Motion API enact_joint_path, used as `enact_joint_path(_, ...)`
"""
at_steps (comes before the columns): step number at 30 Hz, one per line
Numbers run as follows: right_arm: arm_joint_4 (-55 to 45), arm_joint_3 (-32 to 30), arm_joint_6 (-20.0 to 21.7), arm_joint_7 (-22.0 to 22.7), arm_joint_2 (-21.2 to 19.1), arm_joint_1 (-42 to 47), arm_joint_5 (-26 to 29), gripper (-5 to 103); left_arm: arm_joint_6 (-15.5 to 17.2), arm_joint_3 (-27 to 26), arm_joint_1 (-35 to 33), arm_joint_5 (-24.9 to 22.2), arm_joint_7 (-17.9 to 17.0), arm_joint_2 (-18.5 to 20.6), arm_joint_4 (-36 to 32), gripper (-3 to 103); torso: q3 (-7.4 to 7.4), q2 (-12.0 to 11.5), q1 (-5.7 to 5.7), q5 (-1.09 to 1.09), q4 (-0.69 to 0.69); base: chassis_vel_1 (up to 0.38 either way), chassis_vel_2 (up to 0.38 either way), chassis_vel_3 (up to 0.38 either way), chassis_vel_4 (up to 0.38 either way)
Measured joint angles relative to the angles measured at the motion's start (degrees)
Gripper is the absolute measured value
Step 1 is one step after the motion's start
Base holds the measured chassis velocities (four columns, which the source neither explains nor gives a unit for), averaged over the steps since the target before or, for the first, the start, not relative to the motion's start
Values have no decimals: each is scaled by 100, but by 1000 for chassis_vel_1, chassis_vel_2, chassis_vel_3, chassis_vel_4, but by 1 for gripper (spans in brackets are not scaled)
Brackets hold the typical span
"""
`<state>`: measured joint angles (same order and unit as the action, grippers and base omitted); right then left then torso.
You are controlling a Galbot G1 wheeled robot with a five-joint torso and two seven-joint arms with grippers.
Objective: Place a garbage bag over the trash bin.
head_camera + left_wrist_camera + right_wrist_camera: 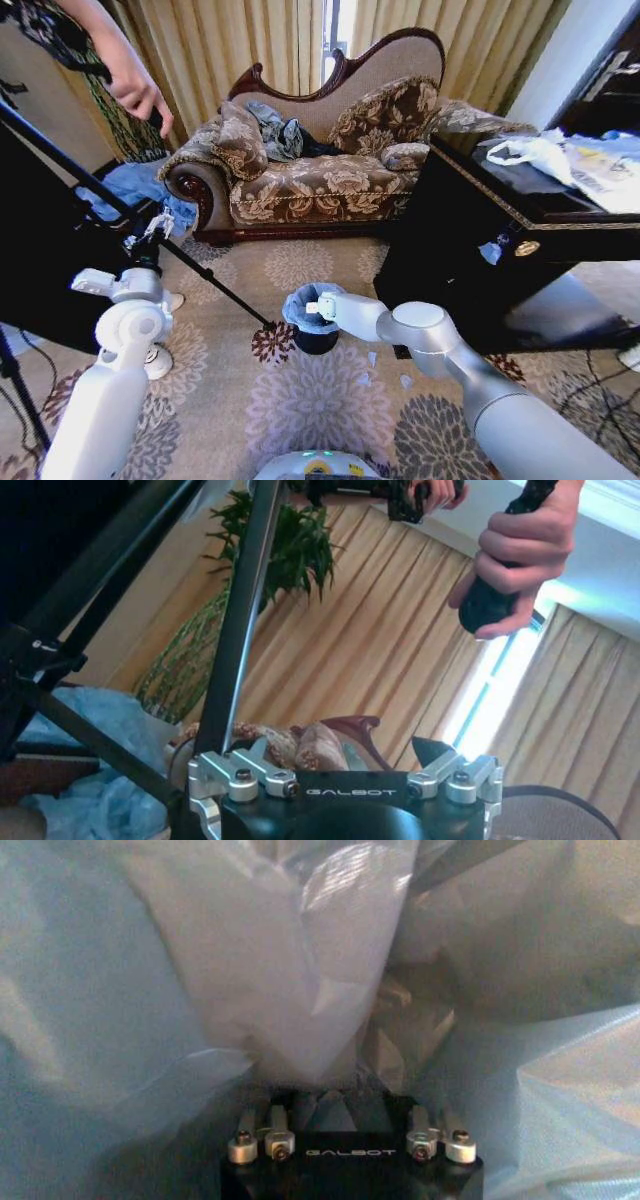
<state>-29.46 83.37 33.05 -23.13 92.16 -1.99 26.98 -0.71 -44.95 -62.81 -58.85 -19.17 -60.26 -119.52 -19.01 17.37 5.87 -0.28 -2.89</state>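
The trash bin [317, 342] is a small black cylinder standing on the patterned carpet in front of the sofa. The pale blue garbage bag [300, 303] is bunched over its top, and its crinkled film [300, 952] folds all around the right wrist camera. My right gripper [314, 308] reaches in at the bin's mouth; in the right wrist view this gripper [322, 1099] sits buried in the plastic, about half open and still opening. My left gripper [345, 754] is held up at the left beside a tripod, open, with nothing between its fingers [255, 751].
A black tripod leg [205, 272] slants across the carpet to just left of the bin. The sofa [320, 180] stands behind, a dark cabinet [470, 240] close on the right, a blue cloth heap [140, 190] at the left. Small scraps [385, 372] lie near the bin.
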Motion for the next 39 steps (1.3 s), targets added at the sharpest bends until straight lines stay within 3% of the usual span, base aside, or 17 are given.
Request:
enact_joint_path(2,-130,-110,321,86,-1,-12,355,70,-5,-23,-40,-1,1,-7,-17,97,0,0,0,0,0,0,0,0,0)
enact_joint_path(3,-130,-110,321,86,-1,-12,355,70,-5,-23,-40,-1,1,-7,-17,97,0,0,0,0,0,0,0,0,0)
enact_joint_path(6,-260,-363,839,291,0,9,919,80,-18,-48,-79,-8,7,-8,-26,97,0,0,0,0,1,0,0,0,0)
enact_joint_path(10,-153,-532,915,601,-2,70,1340,96,-49,-50,-111,-16,15,3,-27,94,0,0,0,0,0,0,0,0,0)
enact_joint_path(12,-128,-587,918,682,-3,89,1415,99,-53,-50,-126,-18,17,3,-35,94,0,0,0,0,-1,0,0,0,0)
enact_joint_path(17,-41,-742,917,789,-3,124,1497,100,-64,-50,-141,-21,24,-11,-48,97,0,0,0,0,0,0,0,0,0)
enact_joint_path(23,157,-900,749,600,-1,240,1312,100,-80,-43,-164,-18,35,-43,-51,97,0,0,0,0,0,0,0,0,0)
enact_joint_path(29,756,-1370,81,361,0,600,501,100,-105,-23,-299,-5,49,-54,-76,96,0,0,0,2,2,0,0,0,0)
enact_joint_path(39,507,-1531,65,399,-4,722,500,100,-142,55,-264,35,71,-40,-7,96,0,0,0,-1,-1,0,0,0,0)
